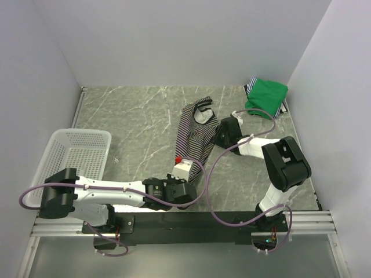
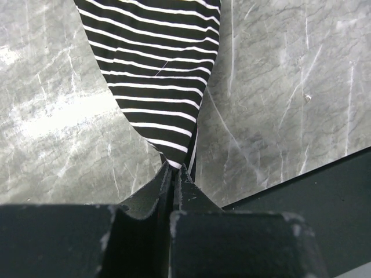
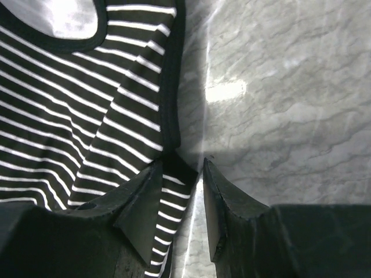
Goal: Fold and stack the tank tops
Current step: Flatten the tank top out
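Roughly near-to-far, striped tank top (image 1: 196,138), straps far, hem near.

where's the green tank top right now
In the top view the green tank top lies folded in the far right corner of the table, striped cloth showing under its edges.

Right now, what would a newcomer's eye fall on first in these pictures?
A black-and-white striped tank top lies stretched mid-table, its near end pinched in the left gripper, the right gripper open at its right edge. A folded green top sits in the far right corner; a white mesh basket stands at the left.
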You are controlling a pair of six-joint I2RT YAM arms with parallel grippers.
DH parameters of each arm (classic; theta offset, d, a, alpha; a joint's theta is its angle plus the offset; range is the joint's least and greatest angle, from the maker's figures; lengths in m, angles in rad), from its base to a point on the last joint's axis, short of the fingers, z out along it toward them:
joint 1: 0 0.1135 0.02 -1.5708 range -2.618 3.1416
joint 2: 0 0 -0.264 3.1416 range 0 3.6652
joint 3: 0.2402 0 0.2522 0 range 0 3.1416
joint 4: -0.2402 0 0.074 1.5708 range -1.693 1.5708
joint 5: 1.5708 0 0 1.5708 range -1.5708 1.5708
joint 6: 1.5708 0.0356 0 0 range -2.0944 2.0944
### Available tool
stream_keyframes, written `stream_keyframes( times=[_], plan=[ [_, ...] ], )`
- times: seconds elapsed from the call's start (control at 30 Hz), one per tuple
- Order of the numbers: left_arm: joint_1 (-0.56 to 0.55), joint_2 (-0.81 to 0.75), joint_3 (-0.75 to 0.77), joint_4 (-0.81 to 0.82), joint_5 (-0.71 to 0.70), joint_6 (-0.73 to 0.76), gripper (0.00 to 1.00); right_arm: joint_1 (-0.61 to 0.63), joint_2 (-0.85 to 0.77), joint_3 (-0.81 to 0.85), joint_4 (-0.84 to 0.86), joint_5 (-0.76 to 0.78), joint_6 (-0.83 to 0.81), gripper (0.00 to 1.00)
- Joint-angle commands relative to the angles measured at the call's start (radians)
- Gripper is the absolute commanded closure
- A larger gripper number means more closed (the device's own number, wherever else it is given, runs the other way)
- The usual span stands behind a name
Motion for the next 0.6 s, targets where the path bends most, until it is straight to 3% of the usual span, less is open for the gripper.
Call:
stream_keyframes(
  times=[0.0,0.23,0.43,0.57],
  plan=[
    [-0.004,-0.042,-0.002,0.019,-0.021,-0.011,0.98,0.031,0.01,0.016,-0.018,0.045,0.002,0.59],
    [-0.004,-0.062,0.006,0.022,-0.02,-0.001,0.98,0.057,0.028,0.032,-0.022,0.022,0.002,0.57],
    [-0.004,-0.083,0.001,0.021,-0.023,-0.007,0.97,0.083,0.013,-0.003,-0.055,0.084,0.002,0.52],
    [-0.004,-0.098,-0.002,0.021,-0.026,-0.008,0.97,0.109,0.007,-0.013,-0.079,0.134,0.001,0.55]
  ],
)
